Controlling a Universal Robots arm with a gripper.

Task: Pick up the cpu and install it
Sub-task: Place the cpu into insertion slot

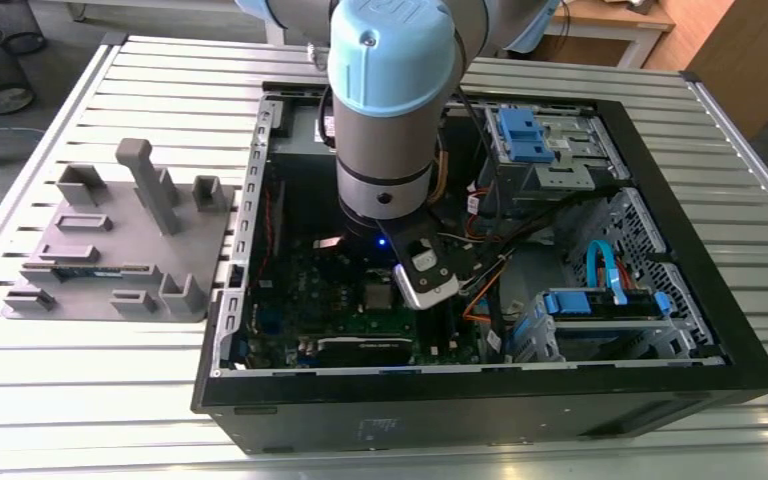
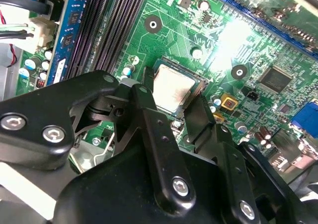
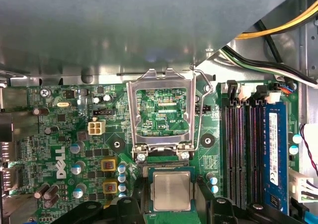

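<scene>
Between my black fingers (image 2: 144, 114), closing on its two opposite edges, lies the small flat square cpu (image 3: 171, 189), dull silvery metal top up, level at the metal-framed socket (image 2: 198, 82) of the green circuit board (image 3: 64, 129). The socket's steel lid (image 3: 131, 114) stands flipped open just beside it. Long dark memory slots (image 3: 238, 149) run near, and room inside the black computer case (image 1: 491, 400) looks tight.

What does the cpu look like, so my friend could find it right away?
Look inside the open black computer case at the green circuit board. Beside the flipped-open metal frame sits the cpu, a small flat square. Its plain, dull silver top sets it apart from the long dark slots and tiny parts around it.
</scene>
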